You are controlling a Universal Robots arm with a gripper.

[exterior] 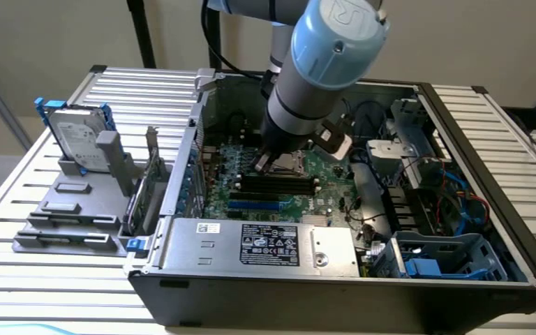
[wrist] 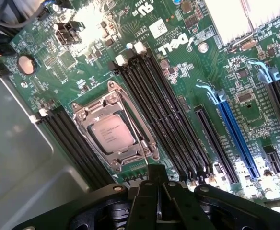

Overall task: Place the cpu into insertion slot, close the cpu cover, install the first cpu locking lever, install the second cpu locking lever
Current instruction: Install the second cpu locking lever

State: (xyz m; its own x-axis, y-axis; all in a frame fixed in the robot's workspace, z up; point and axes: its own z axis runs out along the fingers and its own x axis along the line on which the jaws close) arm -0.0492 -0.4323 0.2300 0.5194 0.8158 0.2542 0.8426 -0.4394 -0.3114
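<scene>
At the socket: the cpu (wrist: pixel 112 135) is seen seated in the insertion slot (wrist: pixel 82 111), pale metal face up, with the cpu cover (wrist: pixel 115 103) lying flat around it as a silvery frame.
Gripper: the gripper (wrist: pixel 155 178) is held shut, jaws together with nothing between them, its tip just beside the socket's edge, at the end of a thin locking lever (wrist: pixel 139 139) that runs along one side of the frame.
Surroundings: black memory slots (wrist: pixel 161 112) flank the socket on the green motherboard (wrist: pixel 192 72), inside the open computer case (exterior: pixel 491 174).
Handling, cpu: judged light, rigid and fragile; only the edges would suit a hold.
Handling, lever: judged a springy steel wire, slippery and thin; best pushed near its free end.
Handling, cover: judged thin, stiff sheet metal, hinged, pressed at the rim.
</scene>
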